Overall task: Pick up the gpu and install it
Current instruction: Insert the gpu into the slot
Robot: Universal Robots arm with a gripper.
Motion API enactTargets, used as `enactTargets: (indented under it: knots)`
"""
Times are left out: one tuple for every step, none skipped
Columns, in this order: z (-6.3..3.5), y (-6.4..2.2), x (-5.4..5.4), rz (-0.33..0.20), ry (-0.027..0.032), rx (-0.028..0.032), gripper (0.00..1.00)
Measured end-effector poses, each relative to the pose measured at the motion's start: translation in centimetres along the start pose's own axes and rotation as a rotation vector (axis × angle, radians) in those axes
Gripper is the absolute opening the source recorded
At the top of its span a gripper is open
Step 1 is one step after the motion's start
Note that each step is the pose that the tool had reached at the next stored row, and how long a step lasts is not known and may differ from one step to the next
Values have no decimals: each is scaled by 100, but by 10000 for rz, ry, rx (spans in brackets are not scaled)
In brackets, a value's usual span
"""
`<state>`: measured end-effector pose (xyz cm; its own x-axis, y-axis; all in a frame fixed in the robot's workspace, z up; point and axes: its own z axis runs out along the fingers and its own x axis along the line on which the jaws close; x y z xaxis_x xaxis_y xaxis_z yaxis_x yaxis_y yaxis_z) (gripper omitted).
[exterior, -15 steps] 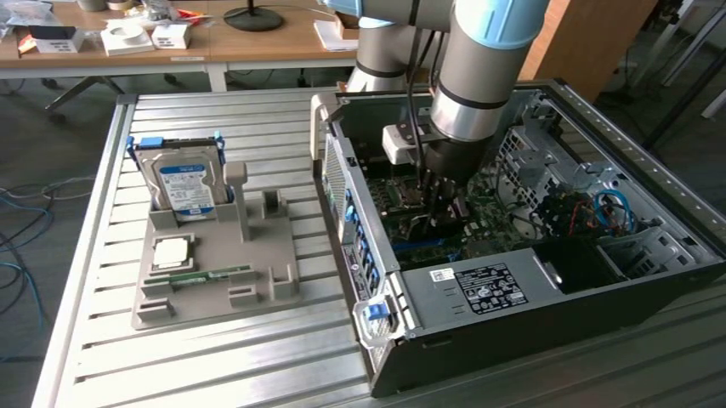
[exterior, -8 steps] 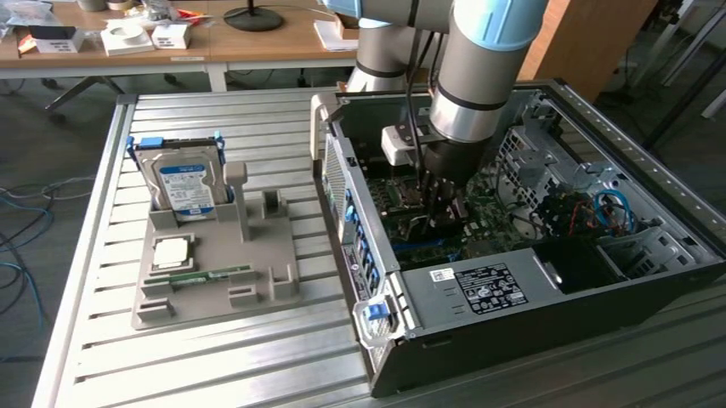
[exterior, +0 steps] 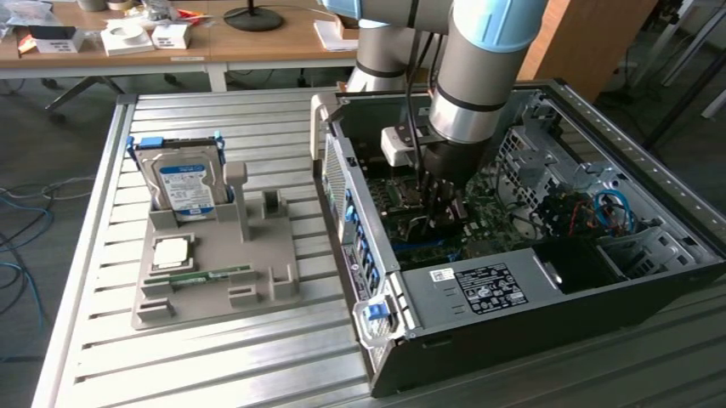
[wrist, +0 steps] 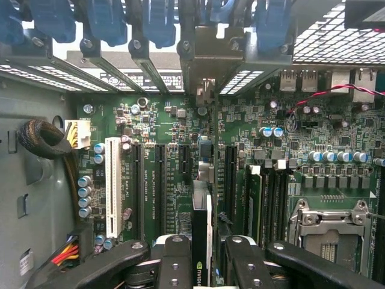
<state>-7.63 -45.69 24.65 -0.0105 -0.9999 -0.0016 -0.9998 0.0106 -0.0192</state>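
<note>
Claw [wrist: 201, 259] half closed, clamping gpu [wrist: 201, 238] edge-on between fingers [wrist: 174, 265]. Arm reaches down inside computer case [exterior: 635, 255]. Card stands on motherboard [wrist: 180, 129], long axis parallel to expansion slots [wrist: 162, 180], down in one.

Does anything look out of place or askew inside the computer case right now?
Nothing stands out. The gripper holds the gpu edge-on in a motherboard slot inside the computer case, and it looks straight rather than tilted.

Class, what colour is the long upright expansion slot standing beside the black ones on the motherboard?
White. The slot stands out against the green motherboard, clearest in the wrist view.
</note>
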Motion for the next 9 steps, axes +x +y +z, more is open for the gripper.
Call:
enactTargets:
  knots:
    - [0,0,0,0,0,0,26]
    - [0,0,0,-1,0,0,26]
    - [0,0,0,0,0,0,26]
    - [0,0,0,-1,0,0,26]
    - [0,1,0,-1,0,1,26]
    - [1,4,0,0,0,2,26]
    - [1,5,0,-1,0,1,26]
    - [2,6,0,-3,-1,1,26]
    - [1,6,0,-3,0,0,26]
